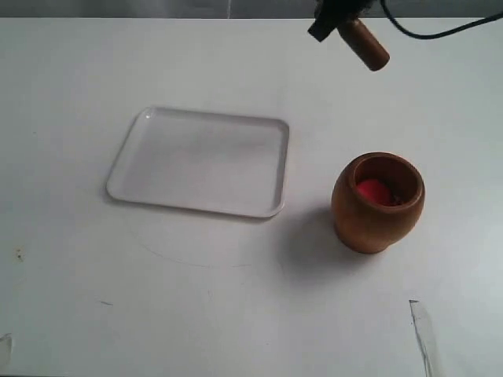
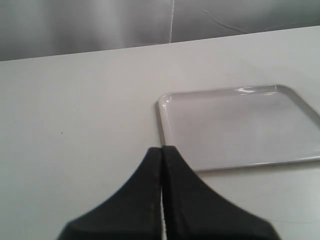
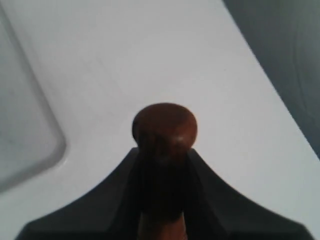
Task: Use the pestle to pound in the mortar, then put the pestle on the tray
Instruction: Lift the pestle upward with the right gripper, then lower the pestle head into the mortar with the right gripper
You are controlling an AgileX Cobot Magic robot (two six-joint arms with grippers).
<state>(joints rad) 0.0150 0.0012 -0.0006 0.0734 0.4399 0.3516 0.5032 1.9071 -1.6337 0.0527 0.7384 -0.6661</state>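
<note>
My left gripper (image 2: 161, 162) is pinched closed on nothing, its tips in the air away from the tray (image 2: 240, 125). The mortar (image 1: 377, 203) stands upright on the table (image 1: 236, 314) to the right of the tray, apart from it, with something red inside. Farther back, my right gripper (image 3: 162, 160) clamps the pestle (image 1: 366, 45), held tilted in the air near the table's far edge.

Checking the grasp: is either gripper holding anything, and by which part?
The right gripper holds the pestle by its slimmer part, thick end free. The left gripper is shut and empty.
</note>
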